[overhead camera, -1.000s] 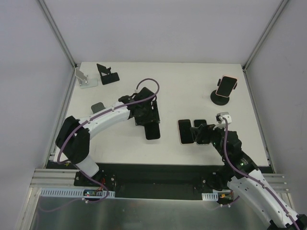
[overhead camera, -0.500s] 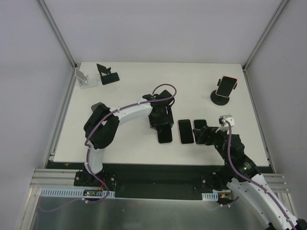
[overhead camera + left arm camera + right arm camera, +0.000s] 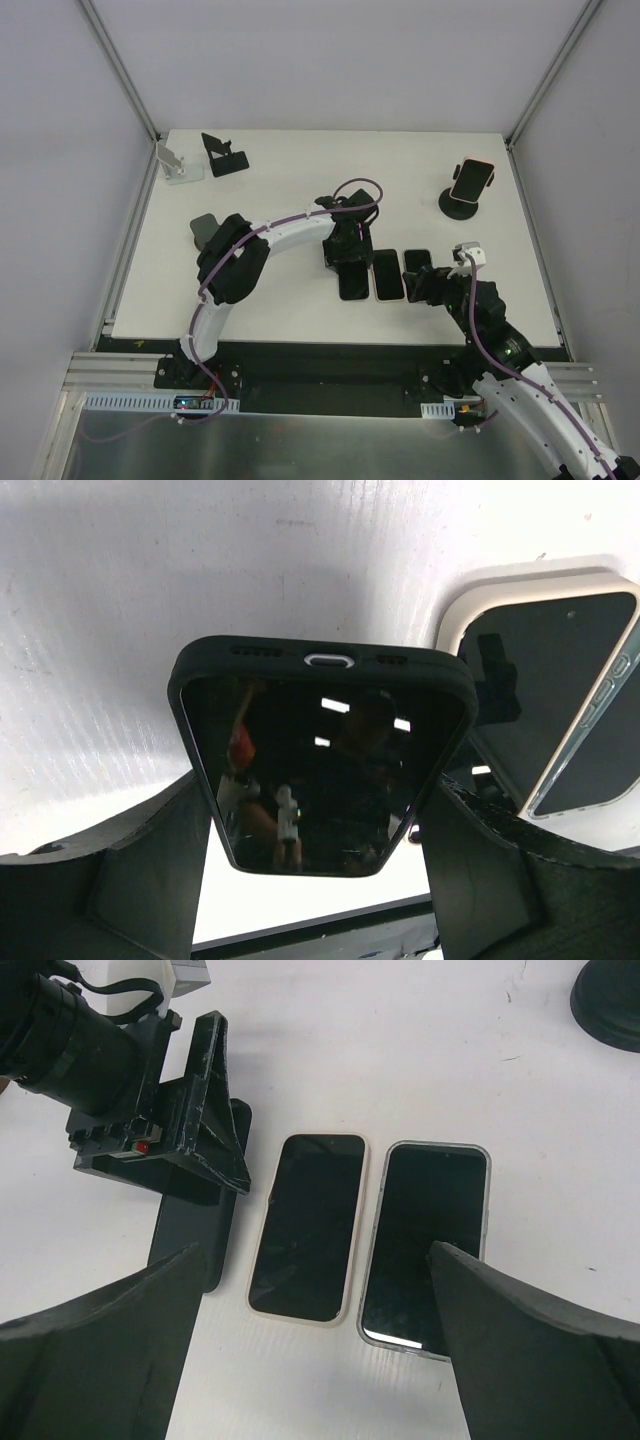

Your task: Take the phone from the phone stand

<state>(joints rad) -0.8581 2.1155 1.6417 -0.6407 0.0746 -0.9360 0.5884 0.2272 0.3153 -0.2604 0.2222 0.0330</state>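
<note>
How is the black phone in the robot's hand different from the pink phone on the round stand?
The black phone has a black case; the pink phone has a pink one. The black phone sits low in the left gripper; the pink phone leans up on its round stand. Both screens are dark.

Your left gripper point(image 3: 320, 815) has the black phone point(image 3: 325, 750) pinched between its fingers point(image 3: 140, 870), screen up, port end near the camera. White table point(image 3: 150, 580) underneath. To the right lies a cream-cased phone point(image 3: 545, 670), with a clear-cased phone point(image 3: 612, 755) just beside it, cut off by the frame.
</note>
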